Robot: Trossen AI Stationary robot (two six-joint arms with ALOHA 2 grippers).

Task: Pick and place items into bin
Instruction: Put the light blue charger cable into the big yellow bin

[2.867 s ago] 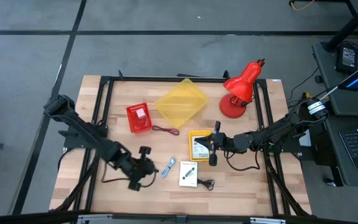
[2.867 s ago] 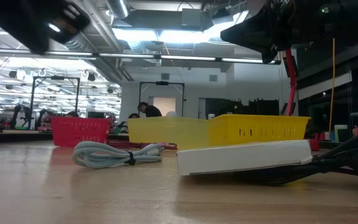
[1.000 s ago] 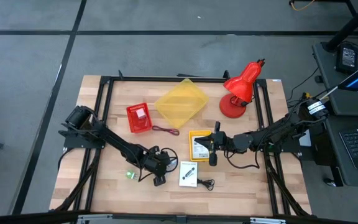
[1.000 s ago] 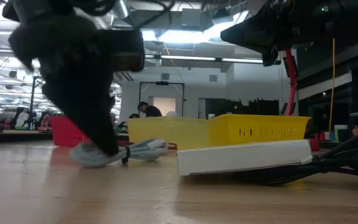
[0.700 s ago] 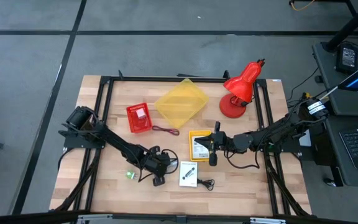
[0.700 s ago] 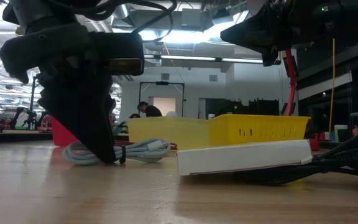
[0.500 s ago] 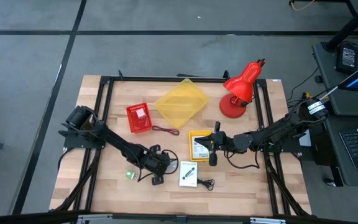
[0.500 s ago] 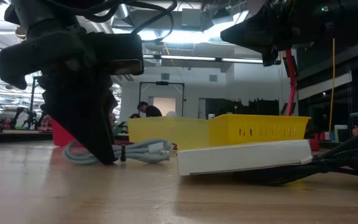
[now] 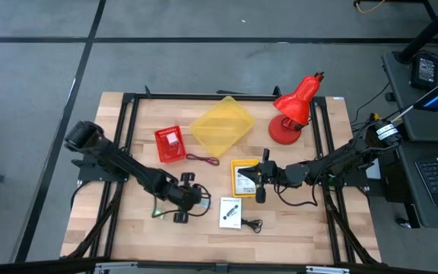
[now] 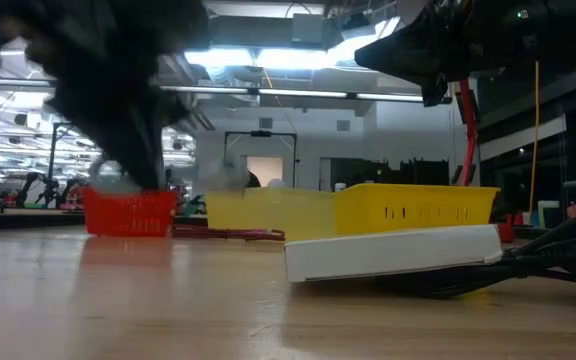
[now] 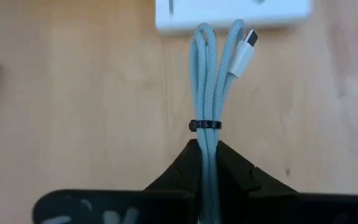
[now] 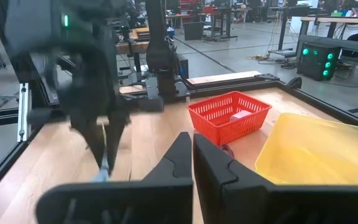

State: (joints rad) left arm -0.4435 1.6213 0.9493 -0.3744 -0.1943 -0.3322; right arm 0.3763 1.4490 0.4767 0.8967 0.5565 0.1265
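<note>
My left gripper (image 9: 182, 196) hangs over the table's near middle, shut on the blue-grey bundled cable (image 11: 210, 81). The cable has a white plug (image 11: 244, 46) and a black tie (image 11: 204, 124). A white printed packet (image 9: 230, 211) lies just right of it, on a black cord (image 9: 251, 224). A tiny green object (image 9: 157, 212) lies near the left arm. The dark red cord (image 9: 202, 159) lies by the red basket (image 9: 170, 143). My right gripper (image 9: 261, 183) is shut and hovers off the table at the right edge of a yellow-rimmed card (image 9: 243, 179). My left gripper pinches the cable bundle between its two fingers, just behind the black tie (image 11: 205, 134), at the end away from the plug. The fingers point down from above and lie along the bundle, with several strands together. The cable hangs below them, clear of the table.
The yellow bin (image 9: 220, 125) sits at the far middle, with the red basket to its left holding a white item. The red desk lamp (image 9: 295, 106) stands at the far right. Bare wood shows along the near left of the table.
My left gripper has risen and drawn back a little toward the table's left, now shut on the cable. The cable, which lay on the table under the fingers half a second ago, is lifted clear. The right arm has kept still.
</note>
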